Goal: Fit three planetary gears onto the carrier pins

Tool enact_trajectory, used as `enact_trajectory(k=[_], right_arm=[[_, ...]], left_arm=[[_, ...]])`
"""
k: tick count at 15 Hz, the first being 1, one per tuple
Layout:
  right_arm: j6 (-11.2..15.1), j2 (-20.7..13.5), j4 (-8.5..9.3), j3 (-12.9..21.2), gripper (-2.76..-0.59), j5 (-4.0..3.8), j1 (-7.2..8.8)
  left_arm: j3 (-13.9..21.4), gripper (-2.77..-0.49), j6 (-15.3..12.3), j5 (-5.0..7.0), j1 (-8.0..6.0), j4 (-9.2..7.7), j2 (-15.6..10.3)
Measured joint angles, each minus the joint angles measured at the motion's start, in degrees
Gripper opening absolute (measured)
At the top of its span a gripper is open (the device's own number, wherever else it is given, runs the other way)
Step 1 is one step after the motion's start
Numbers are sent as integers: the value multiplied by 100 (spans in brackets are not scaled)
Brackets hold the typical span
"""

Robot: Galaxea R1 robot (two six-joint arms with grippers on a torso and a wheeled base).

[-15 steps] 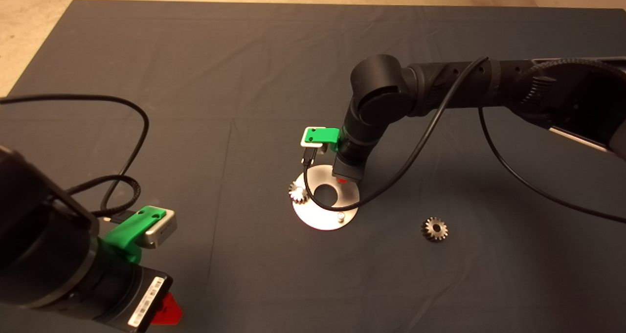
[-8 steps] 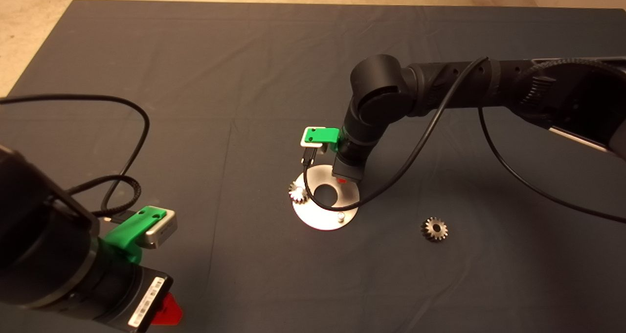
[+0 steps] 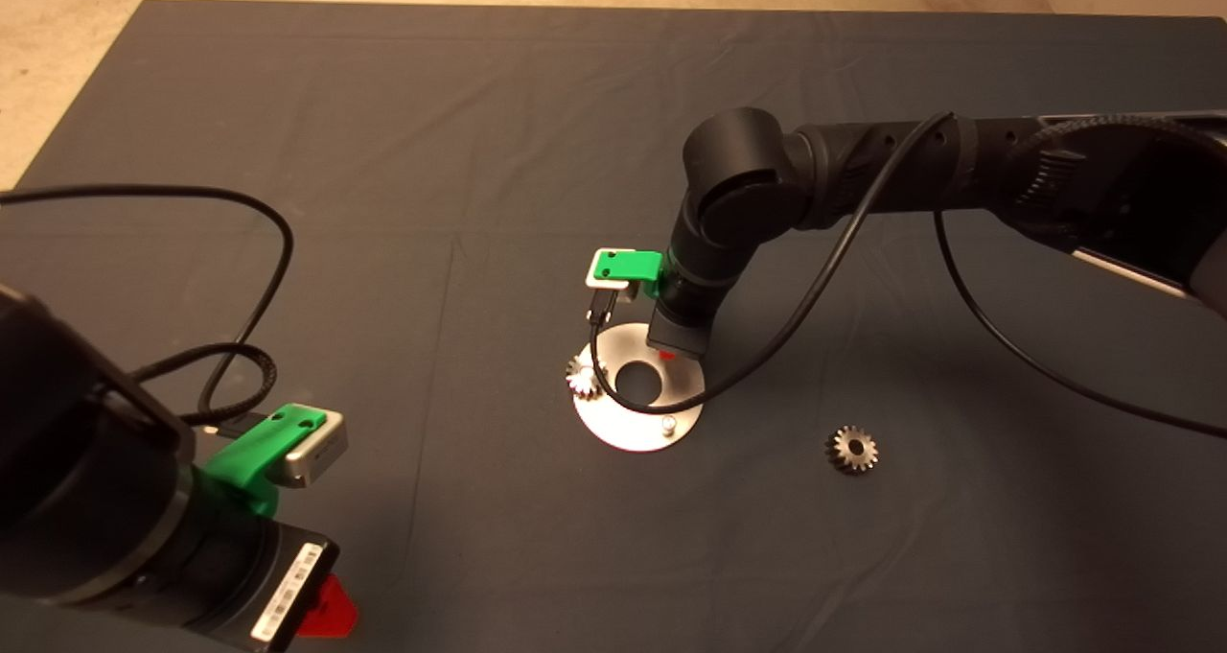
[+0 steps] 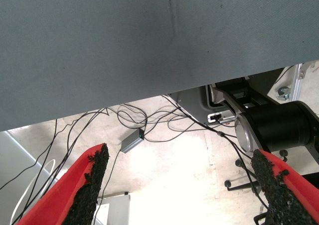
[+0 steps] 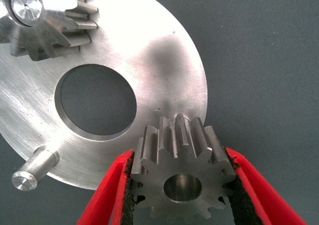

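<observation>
Fingers (image 5: 244,185) of my right gripper (image 5: 182,195) were clamped on a gear (image 5: 179,172), one black pad against its teeth on each side, its centre hole facing the wrist camera and showing dark. I held it just over the rim of the disc (image 5: 164,60), beside the big central hole; whether its teeth touched the metal I could not tell, and the pin there was hidden behind it. From above, that gripper (image 3: 676,351) stood over the far right part of the disc (image 3: 628,432), with my arm coming in from the right and its cable looping across the plate. A second gear (image 5: 47,21) sat on its pin at the disc's left edge, the pin's bright end showing in its hole; from overhead it was the toothed shape (image 3: 583,377) at the rim. A bare pin (image 5: 35,170) stood free on the near side of the disc (image 3: 667,427). The third gear (image 3: 852,449) lay flat on the mat (image 3: 383,154), well apart to the right of the disc. My left gripper (image 3: 321,610) waited at the bench's lower left corner, its fingers (image 4: 87,185) spread wide apart with nothing between them, looking past the mat's edge at a floor with cables.
</observation>
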Motion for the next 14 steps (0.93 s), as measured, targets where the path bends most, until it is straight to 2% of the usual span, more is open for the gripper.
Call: enact_trajectory(k=[8, 10, 14], right_arm=[[1, 2, -27, 0, -229, -5, 0], [1, 0, -77, 0, -228, -5, 0], [1, 2, -311, 0, -229, -7, -2]], left_arm=[[0, -122, 0, -1, 0, 0, 0], [0, -122, 0, -2, 0, 0, 0], [0, -122, 0, -1, 0, 0, 0]])
